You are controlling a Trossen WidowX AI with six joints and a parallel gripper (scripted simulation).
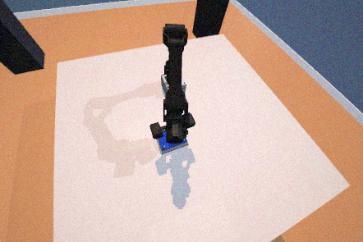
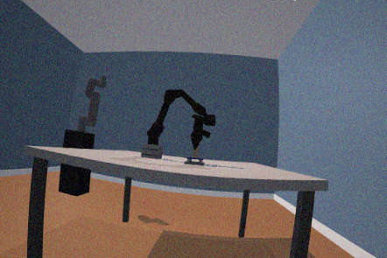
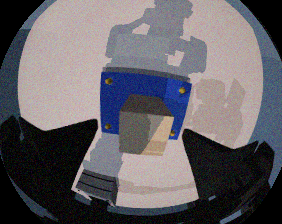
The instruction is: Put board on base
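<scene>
Wrist view, read from left to right. The left-hand finger [image 3: 54, 155] of the tool [image 1: 172, 129] [image 2: 195, 147] [image 3: 140, 127] stands apart from the handle; the tool is opened wide and grips nothing, a spread suited to releasing the handle without dragging it sideways. Next, two left-hand gold pins [image 3: 108, 81] show at their corner holes in the blue board [image 1: 166, 143] [image 2: 194, 158] [image 3: 142, 85], which sits on the grey base [image 1: 174, 149] [image 2: 193, 163] [image 3: 142, 71] on the surface [image 1: 103, 195] [image 2: 263, 173] [image 3: 47, 75]. At centre, the square handle [image 2: 196, 153] [image 3: 139, 127] faces upward, leaving a grip clear of the pins. Further right, two more gold pins [image 3: 182, 90] show at the remaining corners; four pins in four holes should keep the board from sliding. The board appears flat, though contact with every post cannot be confirmed. The right-hand finger [image 3: 224, 162] likewise stands off the handle. Placement is judged essentially complete; what remains is a straight upward withdrawal, since a tilted exit could catch the handle and lift the board off its pins.
</scene>
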